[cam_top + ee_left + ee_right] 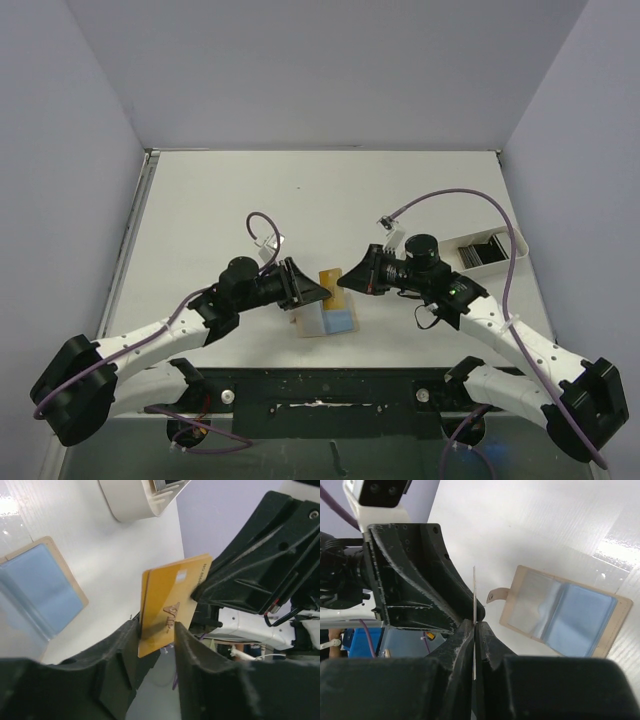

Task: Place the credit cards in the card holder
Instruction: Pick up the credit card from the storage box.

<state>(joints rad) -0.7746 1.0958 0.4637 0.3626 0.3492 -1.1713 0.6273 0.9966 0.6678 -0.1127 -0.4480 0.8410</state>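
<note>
Card (pixel 172 600): orange-gold, glossy, with a pale square near the end away from the left claw and a raised logo lower down. Its left edge shows a doubled line; can't tell if that is one card or two stacked.

It sits in the air between the two claws, which face each other tip to tip.

Right claw (pixel 475 626): clenched on the card, a pad flat on each face. From its wrist cam the card is a thin line running straight out past the fingertips.

Left claw (pixel 156 632): fingers nearly closed, one at each face of the card's near end. They look to be touching it, but can't tell if they are actually squeezing.

Long axis looks to run across both sets of fingers, not claw to claw. The card is tilted rather than flat, and the top cam catches part of one face.

Holder (pixel 582 620): lies open flat on the table below and just beside both claws. It has a tan rim, blue lining up, clear pocket film and a small tab off one side. The card is not touching it.

Tray (pixel 130 502): white, well behind the right claw, with dark cards (pixel 483 251) inside.
</note>
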